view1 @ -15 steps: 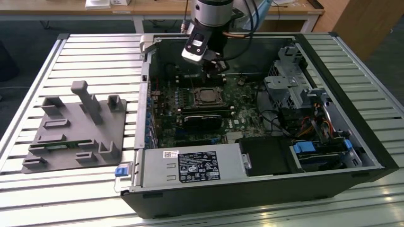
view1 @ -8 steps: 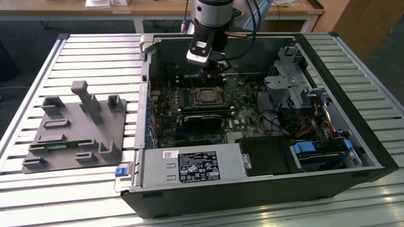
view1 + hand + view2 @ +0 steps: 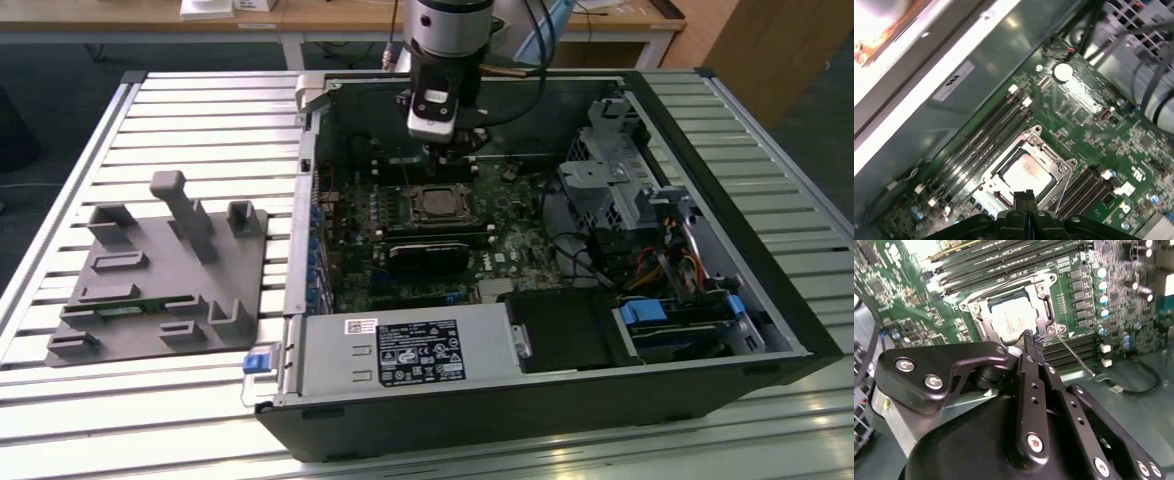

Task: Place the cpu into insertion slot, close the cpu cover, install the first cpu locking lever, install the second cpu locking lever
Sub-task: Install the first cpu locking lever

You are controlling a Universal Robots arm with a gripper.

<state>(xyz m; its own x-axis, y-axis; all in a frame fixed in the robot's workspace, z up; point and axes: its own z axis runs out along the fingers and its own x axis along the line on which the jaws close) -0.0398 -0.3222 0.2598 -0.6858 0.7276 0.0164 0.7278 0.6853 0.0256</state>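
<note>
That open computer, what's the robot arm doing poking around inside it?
The robot arm is reaching down into the open computer case, with its claw shut just above the green board. The cpu already sits in place, and the silvery cpu cover lies down around it. The claw's tip hangs by the cover's corner, where a thin metal lever sticks out.

Bright light, patchy white glare
</note>
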